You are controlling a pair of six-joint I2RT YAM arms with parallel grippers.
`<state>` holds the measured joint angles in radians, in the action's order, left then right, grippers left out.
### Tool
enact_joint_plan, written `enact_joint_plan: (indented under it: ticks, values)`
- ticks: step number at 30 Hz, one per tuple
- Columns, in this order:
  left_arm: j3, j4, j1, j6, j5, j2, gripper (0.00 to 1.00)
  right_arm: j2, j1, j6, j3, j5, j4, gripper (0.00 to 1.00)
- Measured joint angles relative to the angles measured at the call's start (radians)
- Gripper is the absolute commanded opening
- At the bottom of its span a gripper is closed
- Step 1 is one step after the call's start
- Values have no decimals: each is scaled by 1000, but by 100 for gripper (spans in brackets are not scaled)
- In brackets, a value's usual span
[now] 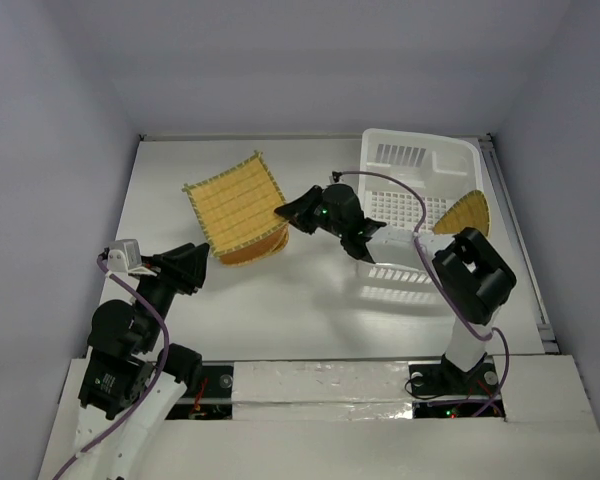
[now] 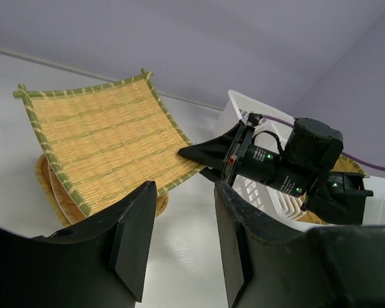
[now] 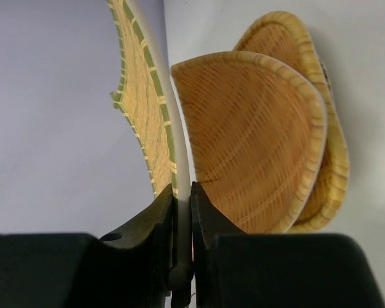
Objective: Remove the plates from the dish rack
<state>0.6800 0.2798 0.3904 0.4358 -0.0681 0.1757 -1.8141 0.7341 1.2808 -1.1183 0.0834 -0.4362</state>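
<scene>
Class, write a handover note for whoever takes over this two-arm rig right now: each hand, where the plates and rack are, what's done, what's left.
Right hand: shut on one edge of the large square tan woven plate with a green grid, held tilted over the stack.
Left hand: open, empty, near the stack.
Two rounded tan woven plates lie stacked on the white table, left of the white slatted plastic dish rack: done.
To do: set the square plate down; one tan woven plate leans in the rack's right end.
</scene>
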Motion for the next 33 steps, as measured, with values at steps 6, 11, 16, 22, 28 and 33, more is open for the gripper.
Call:
enact_joint_plan:
  ticks: [6, 11, 16, 22, 28, 33]
  values:
    - [0, 0, 0, 0, 3, 0, 38, -30, 0, 7, 26, 4, 0, 4]
    - [0, 0, 0, 0, 6, 0, 39, -55, 0, 11, 47, 5, -1, 13]
    - [0, 0, 0, 0, 7, 0, 39, -60, 0, 22, 53, 15, -26, 40]
    - [0, 0, 0, 0, 7, 0, 39, -60, 1, 3, 53, 18, -35, 78]
    - [0, 0, 0, 0, 8, 0, 39, -60, 13, -66, 30, 0, 58, 96]
    - [0, 0, 0, 0, 8, 0, 39, -60, 32, -160, -49, -68, 203, 100]
